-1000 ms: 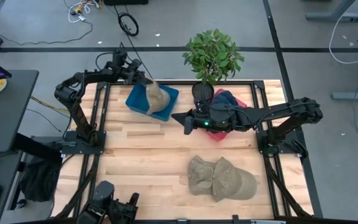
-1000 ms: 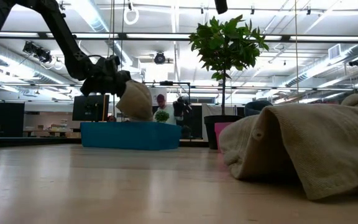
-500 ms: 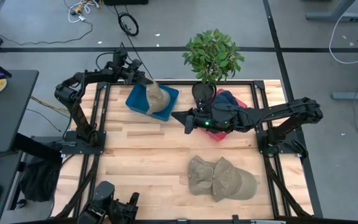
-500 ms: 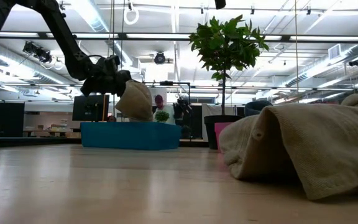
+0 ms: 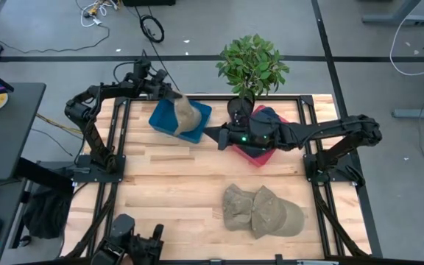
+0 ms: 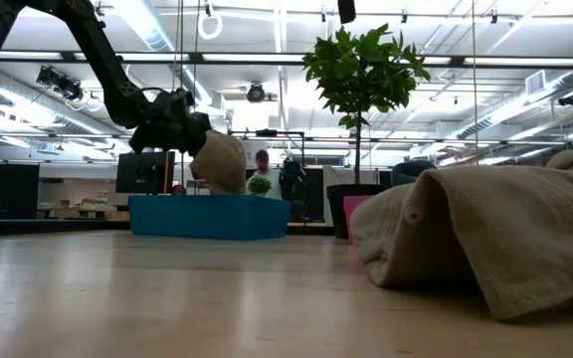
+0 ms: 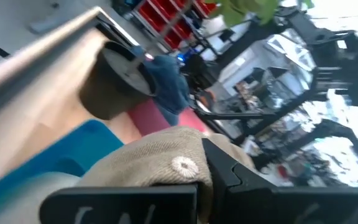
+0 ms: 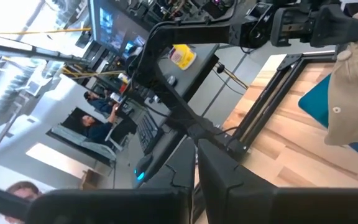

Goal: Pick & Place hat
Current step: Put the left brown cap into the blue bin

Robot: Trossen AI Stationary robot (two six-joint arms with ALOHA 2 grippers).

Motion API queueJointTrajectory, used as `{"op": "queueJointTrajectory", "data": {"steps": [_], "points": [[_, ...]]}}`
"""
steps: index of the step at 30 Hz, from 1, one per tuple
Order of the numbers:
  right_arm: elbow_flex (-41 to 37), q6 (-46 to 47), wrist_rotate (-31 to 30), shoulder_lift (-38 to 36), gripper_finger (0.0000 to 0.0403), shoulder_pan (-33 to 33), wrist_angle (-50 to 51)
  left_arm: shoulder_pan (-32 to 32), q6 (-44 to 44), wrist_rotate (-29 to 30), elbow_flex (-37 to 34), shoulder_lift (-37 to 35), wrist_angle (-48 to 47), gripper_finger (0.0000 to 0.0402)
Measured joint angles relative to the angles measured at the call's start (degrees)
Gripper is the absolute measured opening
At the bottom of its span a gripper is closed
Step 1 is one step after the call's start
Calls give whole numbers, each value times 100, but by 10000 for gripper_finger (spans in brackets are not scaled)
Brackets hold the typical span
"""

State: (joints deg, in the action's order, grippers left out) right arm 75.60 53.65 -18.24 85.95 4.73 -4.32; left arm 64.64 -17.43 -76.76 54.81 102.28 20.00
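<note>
The blue bin (image 5: pixel 179 118) lies directly under the tan hat (image 5: pixel 188 114), which hangs from the clenched left gripper (image 5: pixel 169 94) just above it (so the next move is probably straight down), while the right gripper (image 5: pixel 210 134), closed and empty, waits beside the bin.

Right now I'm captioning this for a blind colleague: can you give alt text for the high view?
The left gripper holds a tan hat above a blue bin. The right gripper hangs shut beside a red bin, with two tan hats lying nearer on the table.
</note>
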Motion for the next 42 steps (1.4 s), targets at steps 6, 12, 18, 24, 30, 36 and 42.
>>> {"op": "queueJointTrajectory", "data": {"steps": [6, 12, 18, 24, 30, 36, 42], "points": [[1, 9, -2, 0, 25, -72, 0, -2, 575, 776, 0, 0, 12, 3], [0, -11, -7, 0, 25, -94, 0, -2, 1085, 1536, 0, 0, 7, 3], [1, -76, -11, 0, 25, -94, 4, -109, 1691, 1367, 0, -2, -22, 3], [1, -79, -11, 0, 25, -94, 6, -394, 2094, 1259, 0, -2, -52, 3], [0, -120, -10, 0, 25, -94, 7, -738, 2112, 1175, 0, -2, -54, 3], [1, -164, 125, 0, 25, -94, 7, -992, 2074, 1175, 0, -2, -54, 3], [1, -164, 135, 2, 25, -94, 7, -967, 1889, 1689, 0, -4, -199, 3]]}}
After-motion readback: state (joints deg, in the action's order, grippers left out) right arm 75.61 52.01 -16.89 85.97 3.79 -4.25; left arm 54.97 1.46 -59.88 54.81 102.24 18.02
